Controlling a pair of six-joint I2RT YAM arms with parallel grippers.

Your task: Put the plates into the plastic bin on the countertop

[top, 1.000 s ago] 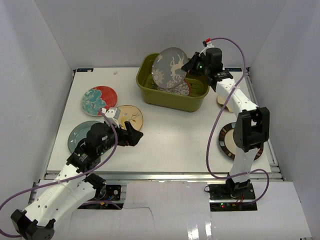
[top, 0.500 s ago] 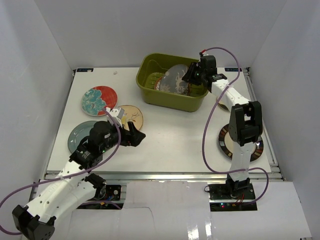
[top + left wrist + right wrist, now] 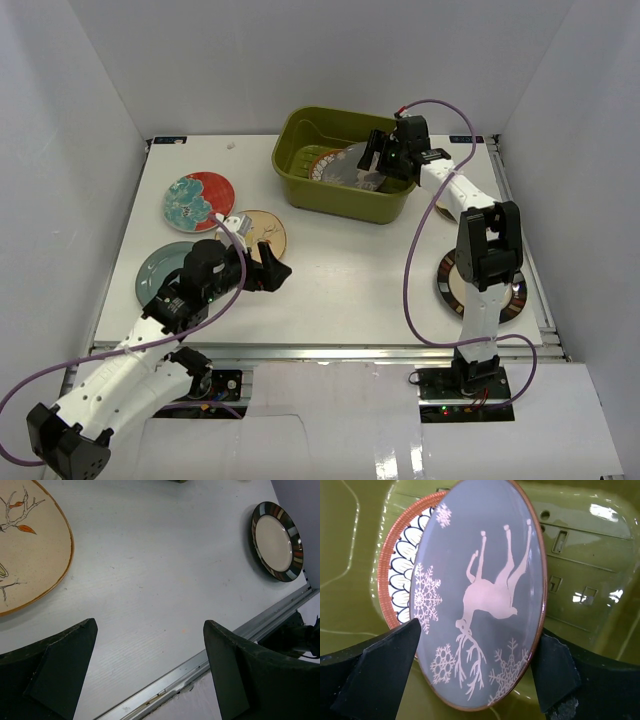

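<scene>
Inside the plastic bin (image 3: 338,206), at 12 o'clock on the countertop (image 3: 340,270), two plates lie stacked: the grey deer plate (image 3: 480,595) tilted over the petal-patterned plate (image 3: 400,575). The right gripper (image 3: 477,635) is spread wide, flanking the deer plate's rim. Five more show outside: the floral plate (image 3: 198,200) at 9, the tan plate (image 3: 262,228), the blue-grey plate (image 3: 155,270) at 8, the dark-rimmed plate (image 3: 277,541) at 4 and a beige plate partly hidden behind the right arm. The left gripper (image 3: 150,624) gapes empty.

Plate colours in and around the olive-green bin (image 3: 340,207)
Inside the bin: a grey plate (image 3: 485,590) with white deer and snowflakes, over a rust-rimmed plate (image 3: 400,575) of black-outlined cream petals. Outside the bin, on the white desk (image 3: 340,270): a red-and-teal floral plate (image 3: 197,201), a tan branch-sprigged plate (image 3: 25,545), a plain blue-grey plate (image 3: 155,265), a beige plate (image 3: 277,541) with a dark striped rim and a beige plate partly hidden behind the right arm.
</scene>
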